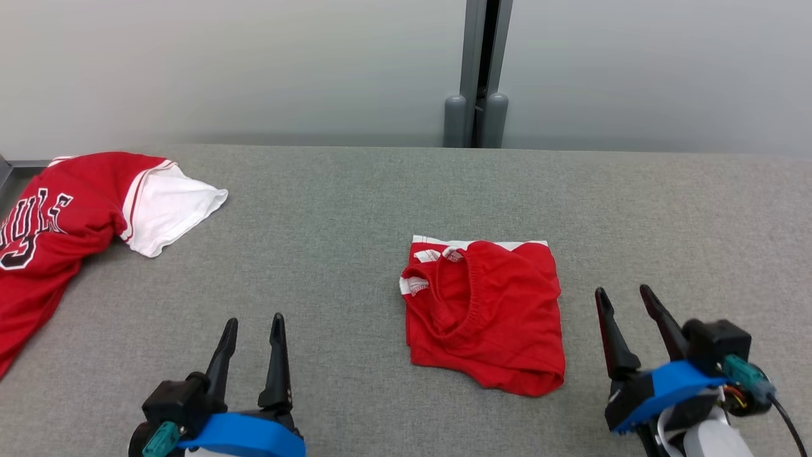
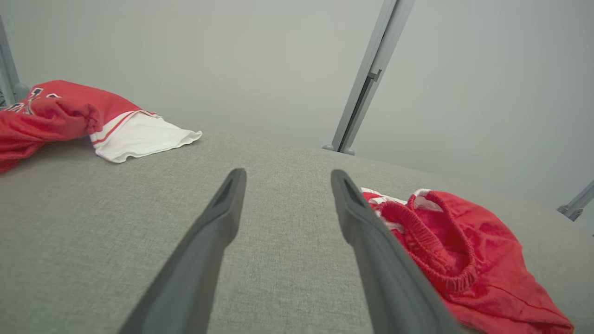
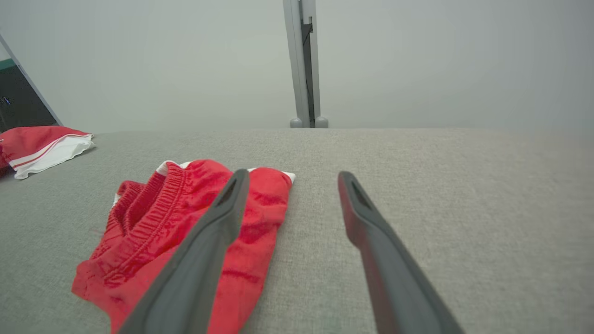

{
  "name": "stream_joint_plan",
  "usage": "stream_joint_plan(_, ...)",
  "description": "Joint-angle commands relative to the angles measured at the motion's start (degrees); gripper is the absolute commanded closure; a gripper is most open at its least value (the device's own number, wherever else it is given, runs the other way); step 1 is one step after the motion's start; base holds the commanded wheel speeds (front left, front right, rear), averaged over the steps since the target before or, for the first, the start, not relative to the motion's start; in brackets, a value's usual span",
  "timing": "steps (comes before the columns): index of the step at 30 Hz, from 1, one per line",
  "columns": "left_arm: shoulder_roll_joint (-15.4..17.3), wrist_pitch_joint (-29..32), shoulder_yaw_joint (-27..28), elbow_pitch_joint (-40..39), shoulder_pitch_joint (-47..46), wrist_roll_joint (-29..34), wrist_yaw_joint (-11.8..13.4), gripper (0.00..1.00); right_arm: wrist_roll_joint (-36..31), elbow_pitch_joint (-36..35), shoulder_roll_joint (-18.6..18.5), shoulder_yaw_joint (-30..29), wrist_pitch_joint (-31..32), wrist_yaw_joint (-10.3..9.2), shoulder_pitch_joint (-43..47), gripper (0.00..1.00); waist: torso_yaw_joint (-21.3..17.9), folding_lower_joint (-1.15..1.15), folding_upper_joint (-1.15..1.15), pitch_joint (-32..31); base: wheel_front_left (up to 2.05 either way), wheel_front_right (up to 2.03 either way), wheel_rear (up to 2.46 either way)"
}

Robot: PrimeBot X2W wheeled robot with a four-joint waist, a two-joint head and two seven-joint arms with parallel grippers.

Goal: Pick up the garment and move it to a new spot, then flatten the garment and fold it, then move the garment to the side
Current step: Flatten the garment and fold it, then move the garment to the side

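The red garment [image 1: 485, 314] lies bunched up on the counter [image 1: 330, 209], between the left gripper [image 1: 254, 318] and the right gripper [image 1: 623, 289]. Both have their fingers [image 1: 276, 362] wide apart and hold nothing. The folding isn't done; the garment must still be flattened and folded.

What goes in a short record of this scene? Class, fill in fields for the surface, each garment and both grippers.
Surface: grey table, cloth-covered
Task garment: red shorts, crumpled, lying near the middle, elastic waistband showing
Other garment: red jersey, crumpled at the far left, white sleeve spread out
Left arm: left gripper open, holding nothing, apart from the shorts on their left
Right arm: right gripper open, holding nothing, apart from the shorts on their right
Background: grey post against a pale wall
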Motion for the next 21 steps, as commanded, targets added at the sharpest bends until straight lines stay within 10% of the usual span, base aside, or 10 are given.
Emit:
stream_joint_plan(1,0.1,-0.1,0.8,-0.3,1.2,0.6,0.3,0.00,0.3,-1.2,0.0,-0.5,-0.8,0.01,2.3,0.00,-0.1,0.00,0.00,-0.1,0.00,0.00,0.00)
stream_joint_plan(21,-2.0,-0.1,5.7,-1.3,7.1,4.3,-1.5,0.00,0.9,-4.9,0.0,-0.1,-1.7,0.01,8.4,0.00,-0.3,0.00,0.00,-0.2,0.00,0.00,0.00)
